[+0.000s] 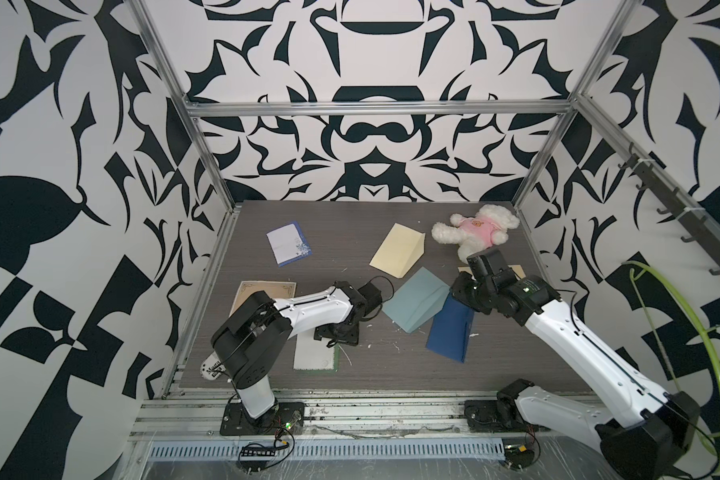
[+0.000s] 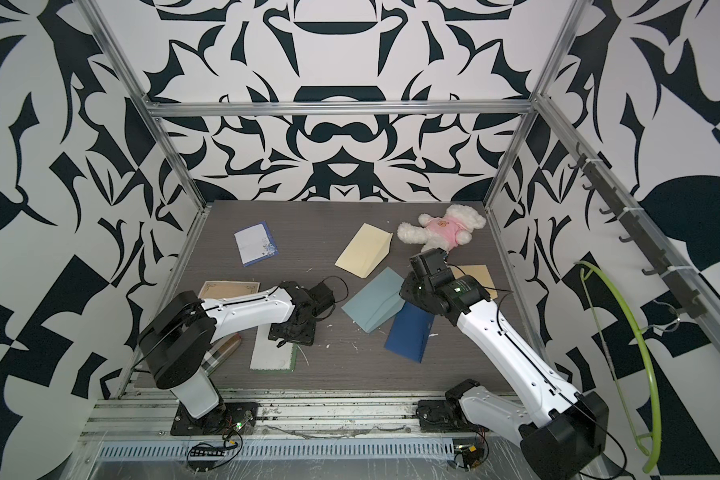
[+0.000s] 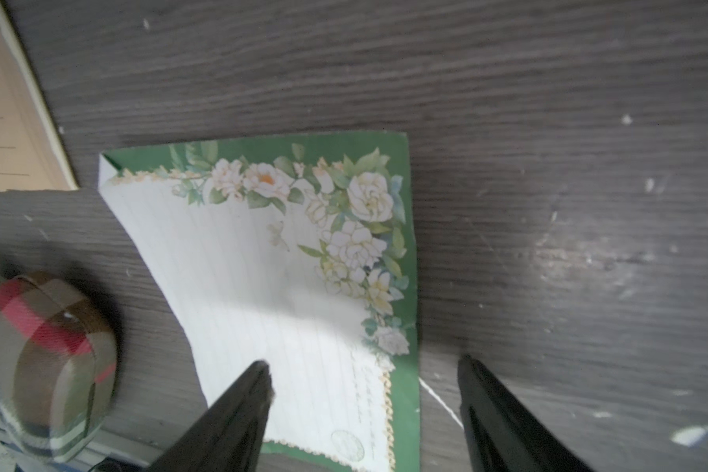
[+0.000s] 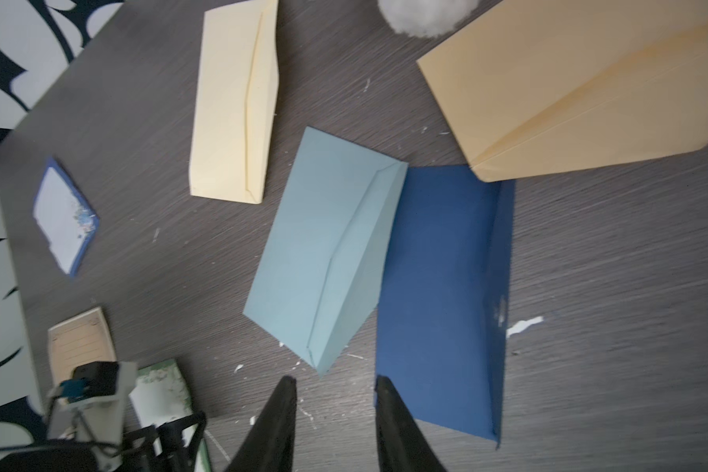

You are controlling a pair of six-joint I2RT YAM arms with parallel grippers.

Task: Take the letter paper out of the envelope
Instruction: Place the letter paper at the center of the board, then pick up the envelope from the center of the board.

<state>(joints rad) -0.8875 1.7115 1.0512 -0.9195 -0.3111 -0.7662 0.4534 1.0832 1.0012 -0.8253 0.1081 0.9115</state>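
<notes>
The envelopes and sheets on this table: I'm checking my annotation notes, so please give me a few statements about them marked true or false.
1. The light blue envelope overlaps an edge of the dark blue envelope. True.
2. The left gripper is clamped on the green floral letter paper. False: its jaws stand apart with nothing between them, and the paper lies on the table.
3. The plush bear wears a pink shirt. True.
4. The right gripper holds the cream envelope. False: its jaws are apart and empty, and the cream envelope lies on the table, away from the gripper.
</notes>
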